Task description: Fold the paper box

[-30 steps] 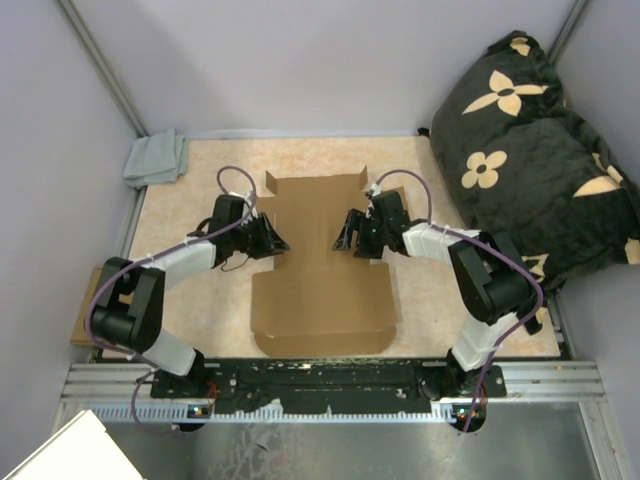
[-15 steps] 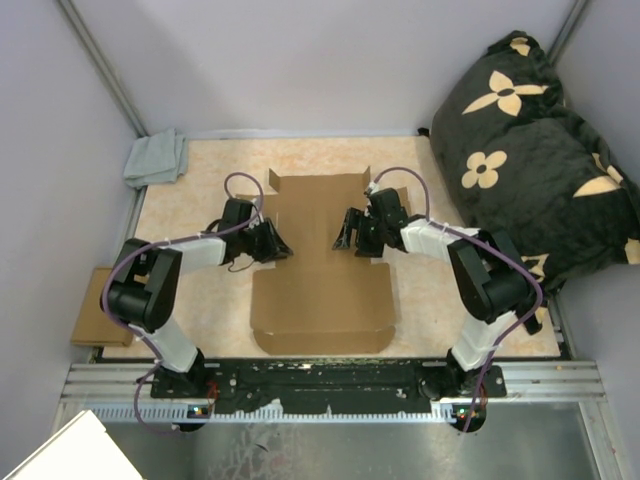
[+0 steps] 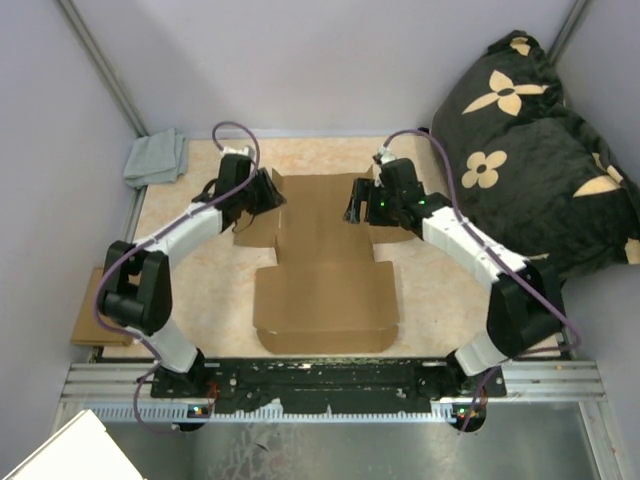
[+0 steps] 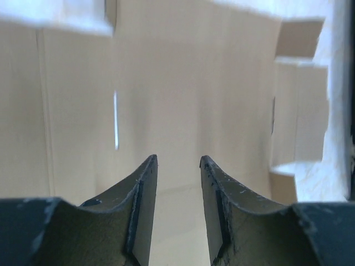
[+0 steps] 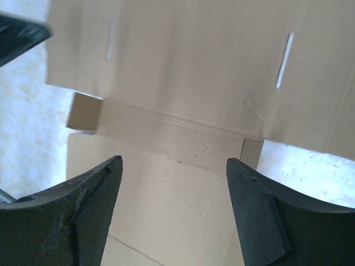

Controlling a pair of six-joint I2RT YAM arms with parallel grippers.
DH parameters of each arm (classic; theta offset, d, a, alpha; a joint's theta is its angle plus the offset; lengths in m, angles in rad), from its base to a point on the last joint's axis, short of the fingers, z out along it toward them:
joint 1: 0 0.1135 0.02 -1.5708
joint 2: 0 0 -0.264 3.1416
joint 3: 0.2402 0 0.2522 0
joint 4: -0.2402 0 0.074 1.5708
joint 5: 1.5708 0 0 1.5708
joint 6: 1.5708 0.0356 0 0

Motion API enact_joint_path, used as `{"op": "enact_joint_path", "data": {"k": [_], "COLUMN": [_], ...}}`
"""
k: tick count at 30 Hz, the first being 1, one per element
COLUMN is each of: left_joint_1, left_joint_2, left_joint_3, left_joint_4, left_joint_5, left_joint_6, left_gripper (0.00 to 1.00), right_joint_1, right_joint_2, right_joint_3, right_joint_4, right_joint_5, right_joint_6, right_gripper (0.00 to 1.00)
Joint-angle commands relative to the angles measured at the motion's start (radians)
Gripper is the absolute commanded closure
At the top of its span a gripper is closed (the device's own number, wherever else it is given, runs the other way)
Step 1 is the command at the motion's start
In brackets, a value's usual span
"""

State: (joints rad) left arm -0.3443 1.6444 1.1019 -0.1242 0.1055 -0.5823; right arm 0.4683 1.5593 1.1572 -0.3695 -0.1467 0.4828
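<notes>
The paper box (image 3: pixel 322 262) lies flat and unfolded on the table, a brown die-cut sheet with creases, slots and side flaps, its wide panel nearest the arm bases. My left gripper (image 3: pixel 270 192) hovers at the far left edge of the box, fingers slightly apart and empty. In the left wrist view the gripper (image 4: pixel 177 158) points over the bare cardboard (image 4: pixel 194 83). My right gripper (image 3: pixel 356 205) is at the far right edge, open wide and empty. In the right wrist view the gripper (image 5: pixel 175 160) frames a creased panel (image 5: pixel 194 66).
A grey cloth (image 3: pixel 157 157) lies at the far left corner. A black cushion with tan flowers (image 3: pixel 530 150) fills the right side. A smaller brown cardboard piece (image 3: pixel 88 322) sits off the table's left edge. Grey walls close in the back and sides.
Both grippers have moved from the middle of the box's sides to its far end. The left arm has stretched out. The left side flap now lies uncovered.
</notes>
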Motion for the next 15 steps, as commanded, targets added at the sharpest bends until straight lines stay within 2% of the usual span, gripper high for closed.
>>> {"op": "enact_joint_path", "data": {"k": [1,4,9,15], "left_joint_1": [0.010,0.038,0.084,0.099], "left_joint_2": [0.146,0.281,0.465,0.562], "left_joint_3": [0.218,0.419,0.646,0.765], "left_joint_4": [-0.070,-0.160,-0.261,-0.277], "left_joint_5": [-0.146,-0.223,-0.246,-0.236], "left_joint_6": [0.075,0.077,0.098,0.131], "left_gripper": [0.56,0.56,0.56,0.55], "right_joint_1": [0.003,0.003,0.003,0.003], "right_joint_2": [-0.165,-0.240,-0.380,-0.478], "right_joint_3": [0.047,0.007,-0.111,-0.202], "right_joint_4": [-0.066,-0.094,-0.098,-0.088], "right_joint_5": [0.061,0.073,0.084,0.059], "right_joint_6": [-0.078,-0.088,-0.073,-0.066], "right_gripper": [0.23,0.23,0.23,0.21]}}
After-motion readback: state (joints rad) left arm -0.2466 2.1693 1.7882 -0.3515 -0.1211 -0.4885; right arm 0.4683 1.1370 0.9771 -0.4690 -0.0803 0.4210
